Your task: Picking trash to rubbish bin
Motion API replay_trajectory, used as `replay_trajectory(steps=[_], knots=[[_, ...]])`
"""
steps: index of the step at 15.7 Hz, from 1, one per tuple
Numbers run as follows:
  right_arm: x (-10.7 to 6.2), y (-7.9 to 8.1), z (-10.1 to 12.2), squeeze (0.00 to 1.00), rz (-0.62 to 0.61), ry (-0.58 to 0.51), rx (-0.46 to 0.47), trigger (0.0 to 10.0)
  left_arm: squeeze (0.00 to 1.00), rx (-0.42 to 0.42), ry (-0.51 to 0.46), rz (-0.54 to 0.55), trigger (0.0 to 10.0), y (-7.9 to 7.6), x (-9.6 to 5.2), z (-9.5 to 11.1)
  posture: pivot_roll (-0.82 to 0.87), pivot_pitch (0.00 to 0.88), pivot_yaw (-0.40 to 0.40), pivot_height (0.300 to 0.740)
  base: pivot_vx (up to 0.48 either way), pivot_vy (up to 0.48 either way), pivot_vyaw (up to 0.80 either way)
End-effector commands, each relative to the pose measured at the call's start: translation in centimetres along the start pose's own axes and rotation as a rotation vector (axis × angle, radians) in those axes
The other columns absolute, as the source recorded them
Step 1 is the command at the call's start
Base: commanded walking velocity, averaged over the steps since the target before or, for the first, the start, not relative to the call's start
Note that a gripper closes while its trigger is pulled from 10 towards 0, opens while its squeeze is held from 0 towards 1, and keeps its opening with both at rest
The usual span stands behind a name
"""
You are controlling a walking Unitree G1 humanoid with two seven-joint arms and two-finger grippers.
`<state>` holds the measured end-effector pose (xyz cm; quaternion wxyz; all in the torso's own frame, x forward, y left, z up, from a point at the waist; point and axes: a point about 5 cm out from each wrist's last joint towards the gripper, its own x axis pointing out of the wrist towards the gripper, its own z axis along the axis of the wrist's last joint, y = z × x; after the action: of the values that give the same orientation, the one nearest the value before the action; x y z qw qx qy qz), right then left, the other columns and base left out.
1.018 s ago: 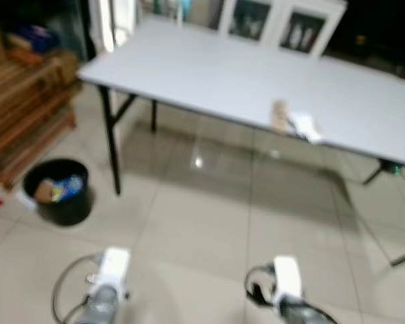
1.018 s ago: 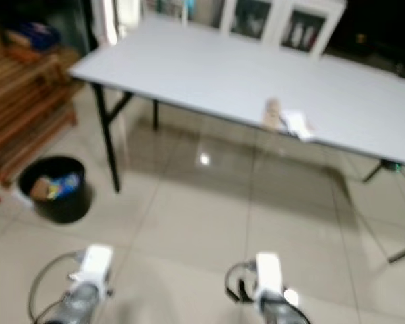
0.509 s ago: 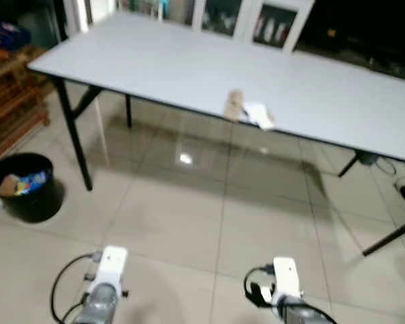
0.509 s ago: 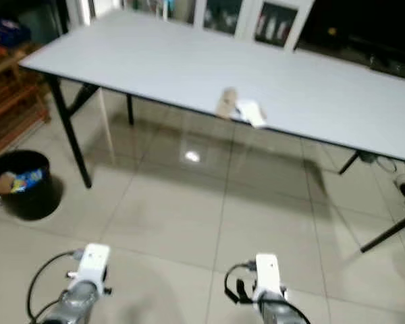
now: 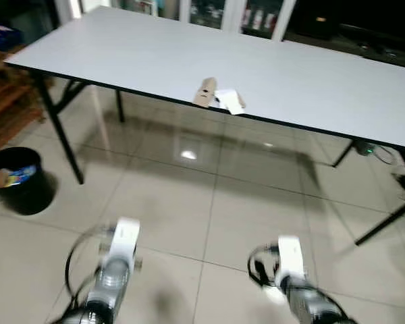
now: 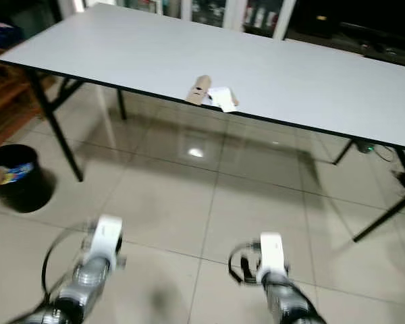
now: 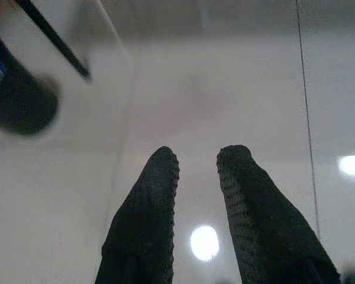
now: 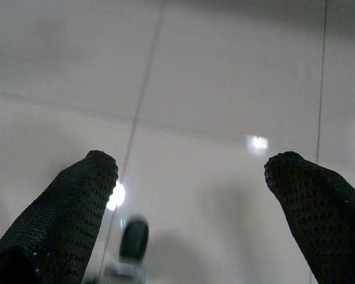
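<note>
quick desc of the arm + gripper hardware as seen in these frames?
Two silver metal arms, each tipped with a white block and trailing a looped black cable: left arm, right arm. Each gripper has two long black fingers with dotted, textured pads: left gripper, right gripper.

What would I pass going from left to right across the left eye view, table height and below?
Black rubbish bin on the floor → brown cardboard tube on the table → crumpled white paper beside it → cables under the table's far end.
</note>
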<state>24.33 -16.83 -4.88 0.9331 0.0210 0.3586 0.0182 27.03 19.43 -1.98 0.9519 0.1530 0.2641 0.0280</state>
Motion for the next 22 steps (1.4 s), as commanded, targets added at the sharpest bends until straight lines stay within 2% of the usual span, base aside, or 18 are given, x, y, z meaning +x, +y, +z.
replay_trajectory(steps=[1, 2, 5, 7, 8, 9, 11, 15, 22], knots=[[0.4, -0.4, 3.3, 0.00, -0.013, -0.135, -0.004, 10.0, 0.00, -0.006, -0.116, 0.023, 10.0, 0.5, 0.7, 3.0, -0.03, 0.036, -0.127, 0.740, 0.000, 0.000, 0.00], [0.5, -0.3, 5.1, 0.00, -0.018, -0.203, -0.010, 10.0, 0.00, -0.018, -0.175, 0.038, 10.0, 0.8, 0.9, 4.6, -0.03, 0.036, -0.127, 0.740, 0.000, 0.000, 0.00], [-0.3, 1.1, 13.8, 0.00, 0.022, -0.535, -0.017, 10.0, 0.00, -0.067, -0.413, 0.075, 10.0, 1.9, 1.1, 11.2, -0.03, 0.030, -0.125, 0.740, 0.000, 0.000, 0.00], [-1.2, 1.7, 16.8, 0.00, 0.035, -0.652, -0.015, 10.0, 0.00, -0.086, -0.510, 0.084, 10.0, 2.3, 0.7, 13.8, -0.03, 0.030, -0.127, 0.740, 0.000, 0.000, 0.00], [-2.6, 2.3, 20.0, 0.00, 0.038, -0.778, -0.001, 10.0, 0.00, -0.097, -0.618, 0.099, 10.0, 2.8, 0.0, 16.8, -0.03, 0.028, -0.130, 0.740, 0.000, 0.000, 0.00], [-3.5, 2.6, 21.8, 0.00, 0.039, -0.852, 0.015, 10.0, 0.00, -0.101, -0.675, 0.108, 10.0, 3.1, -0.4, 18.5, -0.03, 0.026, -0.131, 0.740, 0.000, 0.000, 0.00], [-4.6, 3.1, 23.7, 0.00, 0.046, -0.919, 0.036, 10.0, 0.00, -0.107, -0.756, 0.108, 10.0, 2.9, -1.2, 21.0, -0.03, 0.017, -0.127, 0.740, 0.000, 0.000, 0.00], [-4.9, 4.3, 24.3, 0.00, 0.059, -0.920, 0.052, 10.0, 0.00, -0.089, -0.806, 0.100, 10.0, 2.3, -1.9, 22.9, -0.02, 0.000, -0.125, 0.740, 0.328, 0.000, 0.00], [-5.1, 5.3, 24.5, 0.00, 0.092, -0.901, 0.072, 10.0, 0.00, -0.067, -0.818, 0.074, 10.0, 1.5, -2.8, 23.0, -0.01, 0.000, -0.122, 0.740, 0.480, 0.000, -0.18]])
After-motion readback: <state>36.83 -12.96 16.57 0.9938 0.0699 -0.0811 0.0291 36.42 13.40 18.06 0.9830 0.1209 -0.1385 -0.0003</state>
